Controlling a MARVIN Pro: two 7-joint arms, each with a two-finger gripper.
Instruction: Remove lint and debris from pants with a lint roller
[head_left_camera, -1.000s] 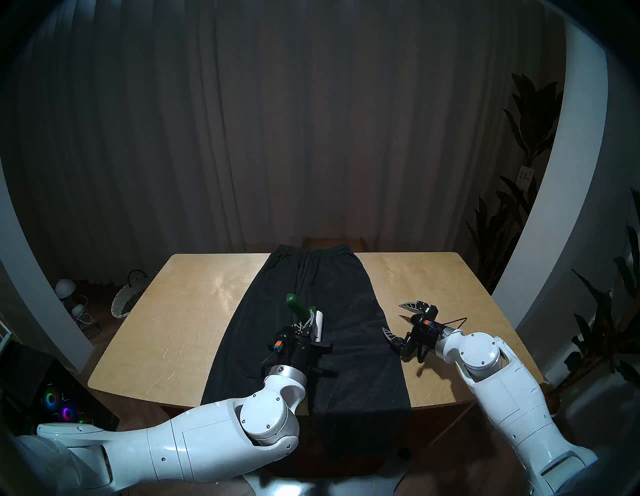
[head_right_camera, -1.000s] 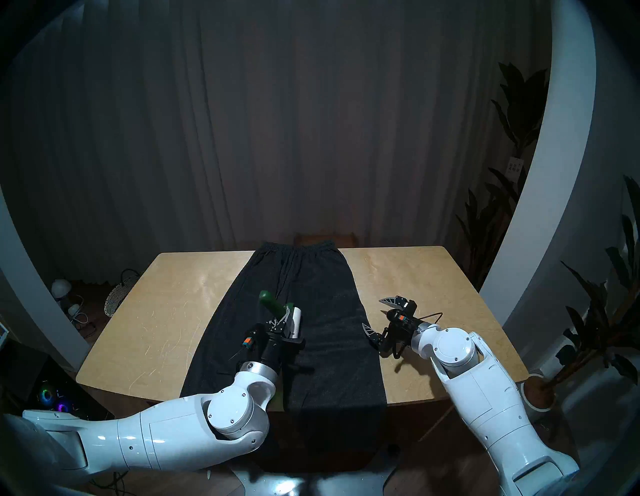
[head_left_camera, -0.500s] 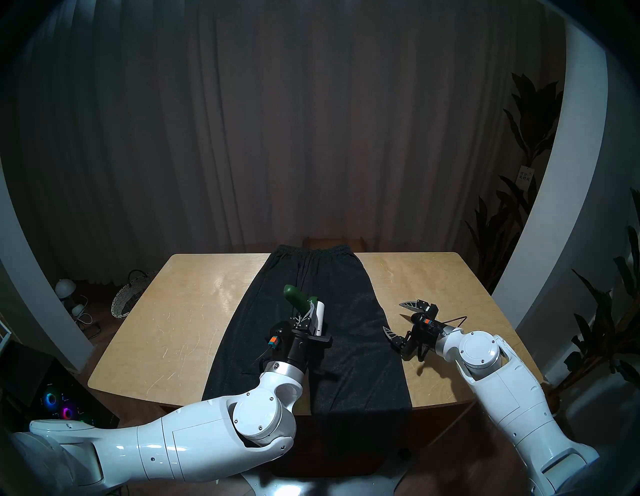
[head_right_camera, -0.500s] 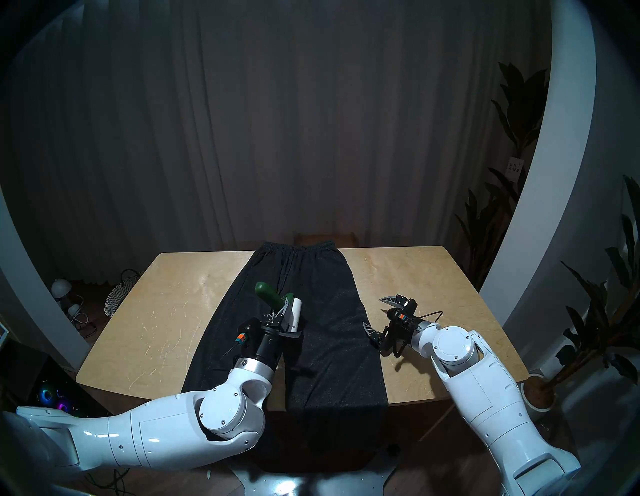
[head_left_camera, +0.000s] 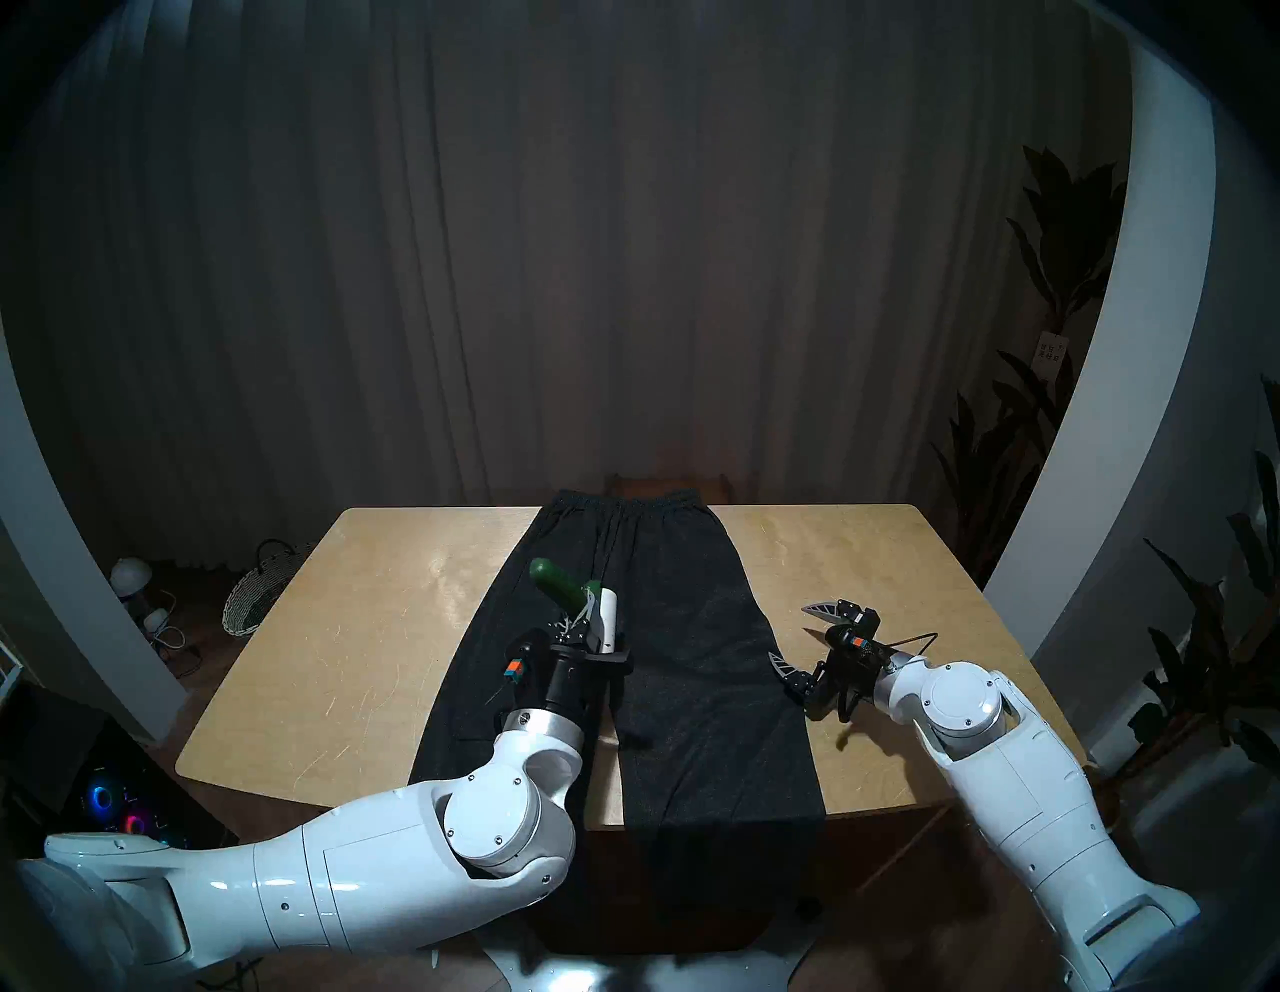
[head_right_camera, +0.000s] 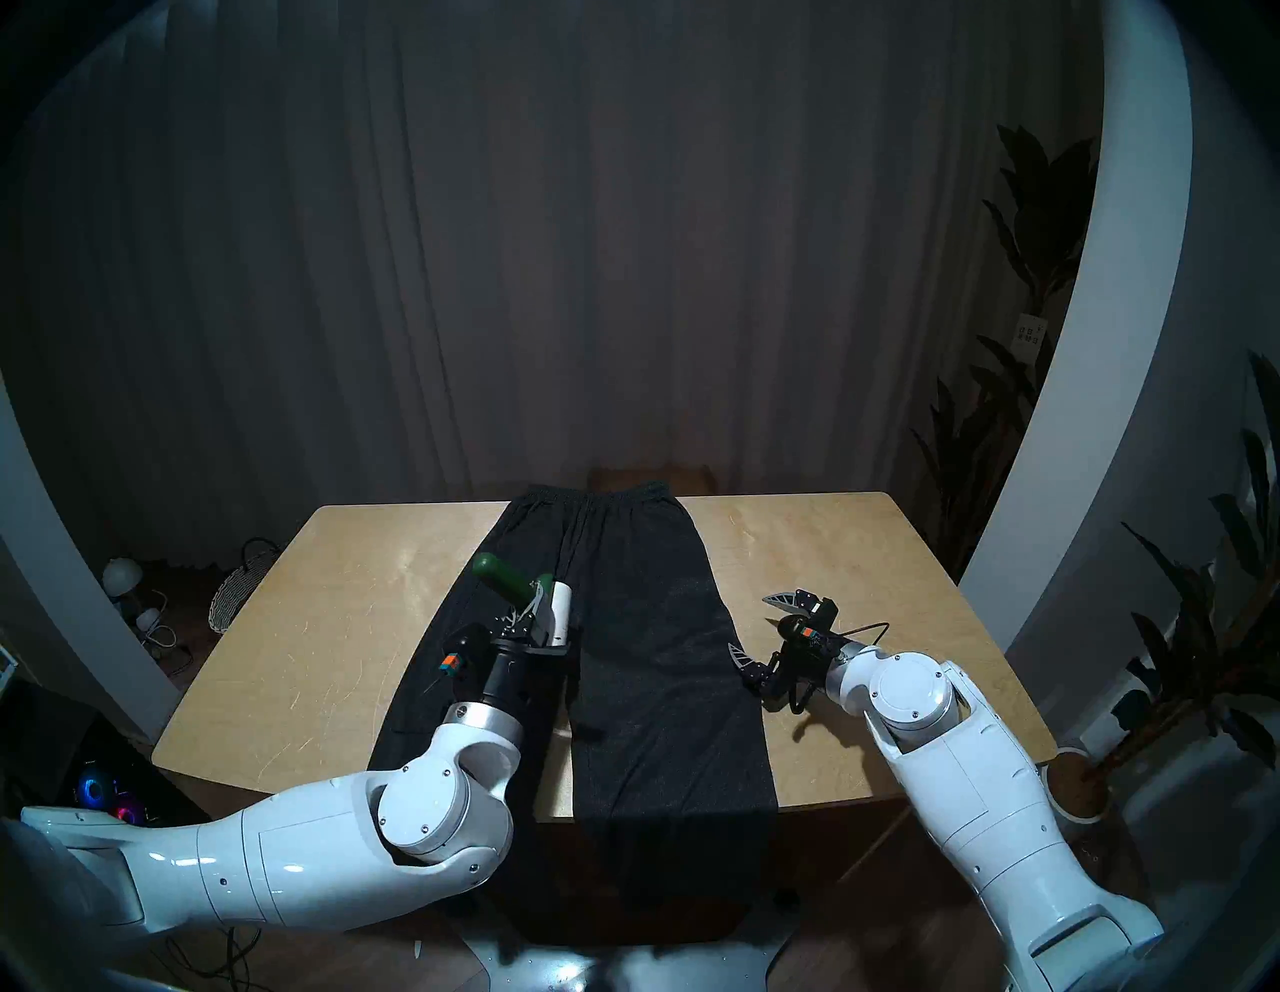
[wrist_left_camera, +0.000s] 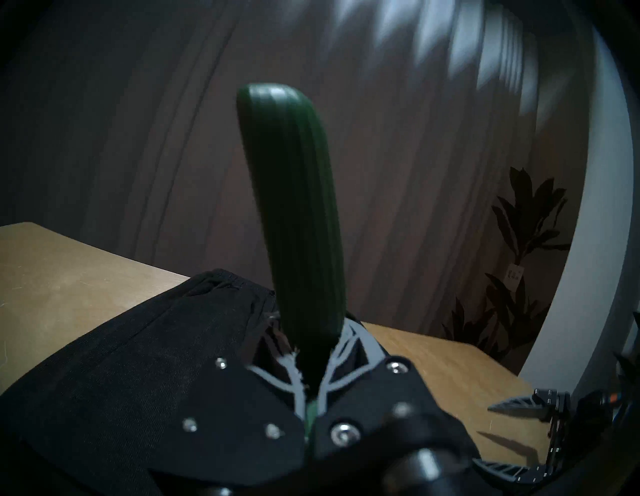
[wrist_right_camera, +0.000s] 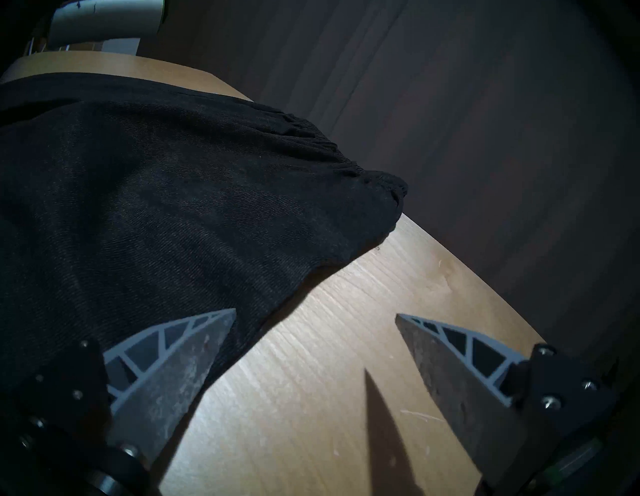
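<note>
The dark pants (head_left_camera: 699, 665) lie flat down the middle of the table, waistband at the far edge, legs hanging over the near edge. My left gripper (head_left_camera: 578, 623) is shut on the lint roller (head_left_camera: 608, 620), at the joint between its dark green handle (wrist_left_camera: 298, 225) and frame. The handle sticks up and away to the left. The white roll (head_right_camera: 560, 613) is held well above the pants' left leg near the centre seam. It does not touch. My right gripper (head_left_camera: 789, 634) hovers open at the pants' right edge (wrist_right_camera: 138, 207), holding nothing. Lint and debris are too small to make out.
The wooden table (head_left_camera: 346, 623) has bare surface on both sides of the pants. A woven basket (head_left_camera: 256, 596) and lamps stand on the floor at the left, a lit computer case (head_left_camera: 118, 810) at the lower left, and plants (head_left_camera: 1039, 429) at the right.
My left arm has carried the lint roller leftward and up, from the pants' centre to above the left leg. The right arm has stayed still.
</note>
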